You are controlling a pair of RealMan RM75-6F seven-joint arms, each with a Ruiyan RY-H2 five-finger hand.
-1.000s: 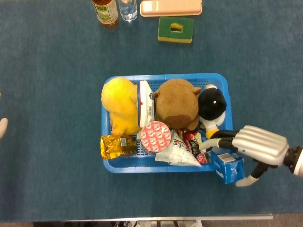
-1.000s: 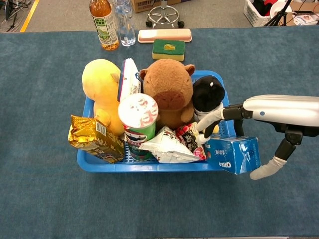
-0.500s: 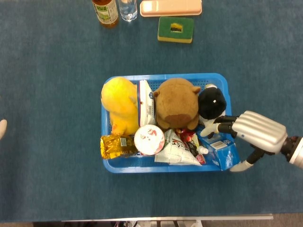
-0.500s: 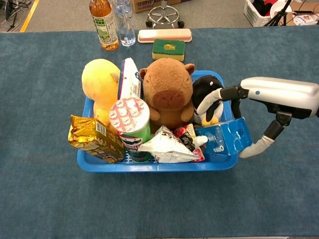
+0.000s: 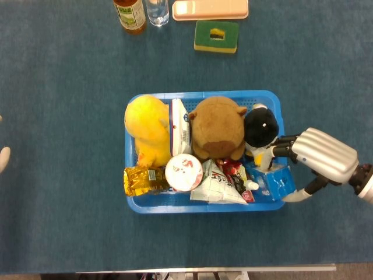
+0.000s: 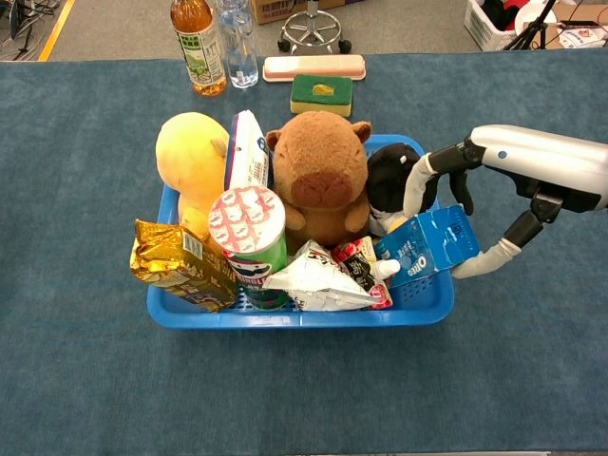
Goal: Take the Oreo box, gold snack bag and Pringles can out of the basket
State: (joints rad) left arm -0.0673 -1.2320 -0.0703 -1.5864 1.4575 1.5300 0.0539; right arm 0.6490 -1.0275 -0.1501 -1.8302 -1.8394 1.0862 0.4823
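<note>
The Oreo box (image 6: 426, 249) has risen since a second ago: it was leaning out over the basket's front right corner, and now it is tilted up over the right corner of the blue basket (image 6: 285, 316), its printed face turned toward the chest camera. The right robot hand (image 6: 494, 204) has swung up and back with it, pinching the box between the thumb below and the fingers (image 6: 418, 190) curled over the top. The Pringles can (image 6: 249, 242) still leans forward in the basket's front. The gold snack bag (image 6: 180, 264) lies unchanged across the front left rim.

A black-and-white plush (image 6: 394, 180) sits just beside the fingers, touching or nearly touching them. A brown plush (image 6: 321, 176), a yellow plush (image 6: 193, 161) and loose snack packets (image 6: 318, 280) crowd the rest. On the table behind stand a tea bottle (image 6: 198, 47), a water bottle (image 6: 237, 43), a pink case (image 6: 313, 66) and a sponge (image 6: 321, 93). Only a pale tip of the left robot hand (image 5: 3, 157) shows at the head view's edge; I cannot tell its state.
</note>
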